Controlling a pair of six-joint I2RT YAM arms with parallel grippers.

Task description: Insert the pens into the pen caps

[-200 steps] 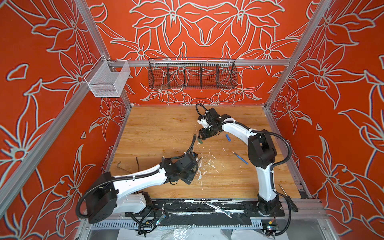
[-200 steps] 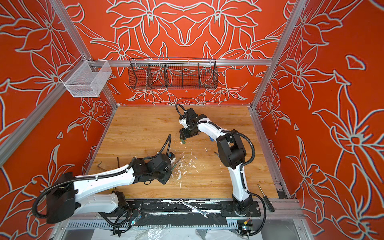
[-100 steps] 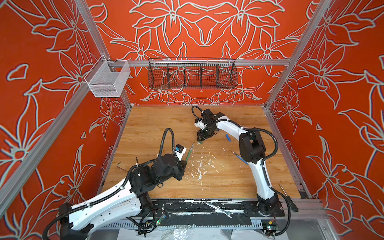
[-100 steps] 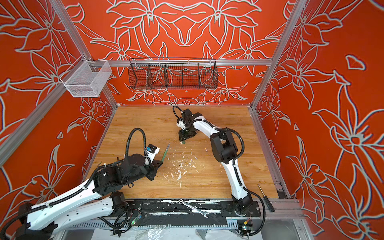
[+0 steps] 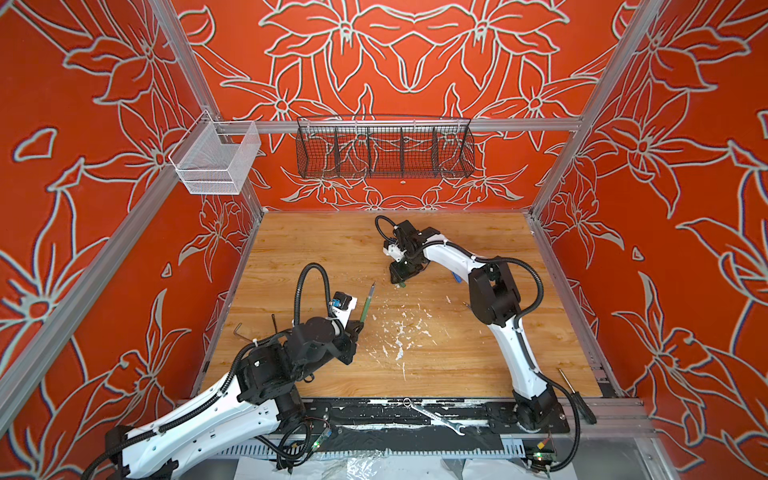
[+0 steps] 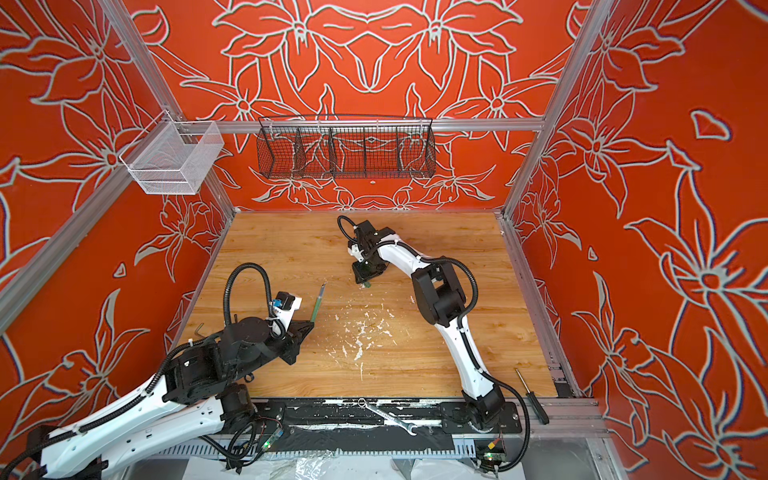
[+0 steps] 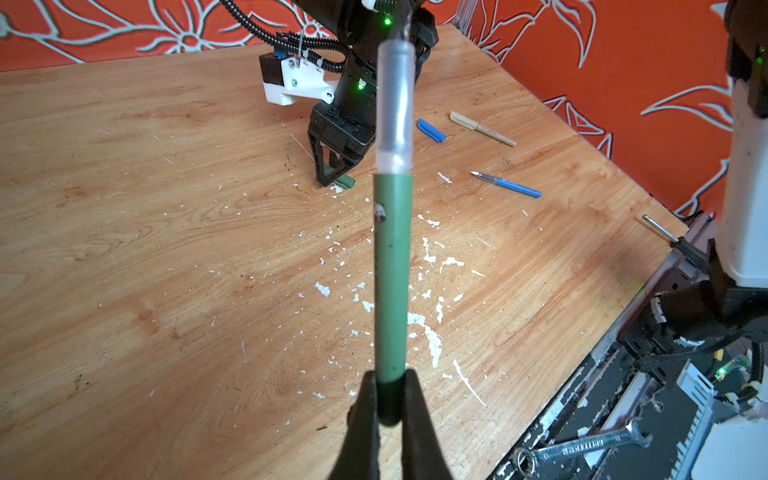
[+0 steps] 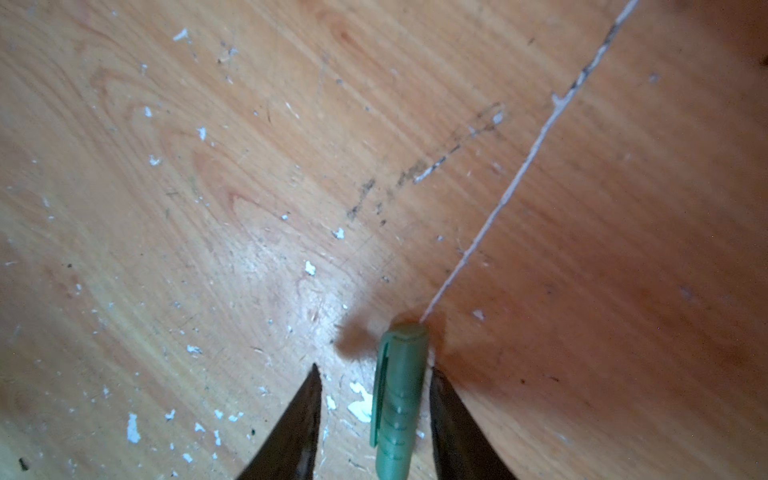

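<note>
A: Two sets of jaws work over the counter (image 5: pixel 316 249). How do the left jaws stand?
B: Clamped tight on the back end of the green pen (image 7: pixel 390 270), holding it clear of the counter with its tip pointing away from the wrist.
A: And the right jaws?
B: Down at the counter, partly open around the green cap (image 8: pixel 399 399). The right wrist view shows one jaw touching it and a gap at the other. Both top views give only a green speck.
A: Anything else?
B: The left wrist view shows the beige pen (image 7: pixel 482 129), blue pen (image 7: pixel 509 185) and blue cap (image 7: pixel 431 130) lying on the counter.
</note>
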